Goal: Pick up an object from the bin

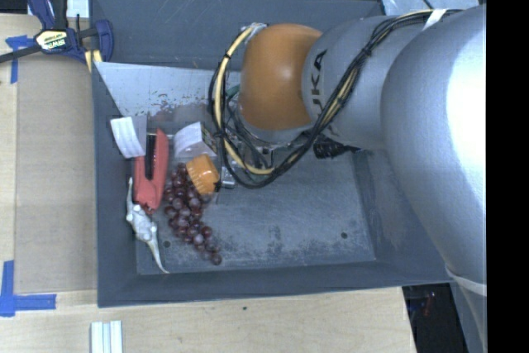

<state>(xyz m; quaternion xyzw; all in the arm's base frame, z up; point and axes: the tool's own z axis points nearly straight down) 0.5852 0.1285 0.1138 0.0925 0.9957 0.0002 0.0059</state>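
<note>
Hanging over bin's left side, jaws prob. at small orange thing by dark grapes, grip can't tell.

1. Dark block letters, part of the brand name "KUKA", stand sideways on the grey arm casing, just beside the orange cover, above and to the right of the gripper.
2. Only part of that 1 word is legible.

In the left part of the bin, the grapes lie just right of the tool. The arm is above the middle.
</note>
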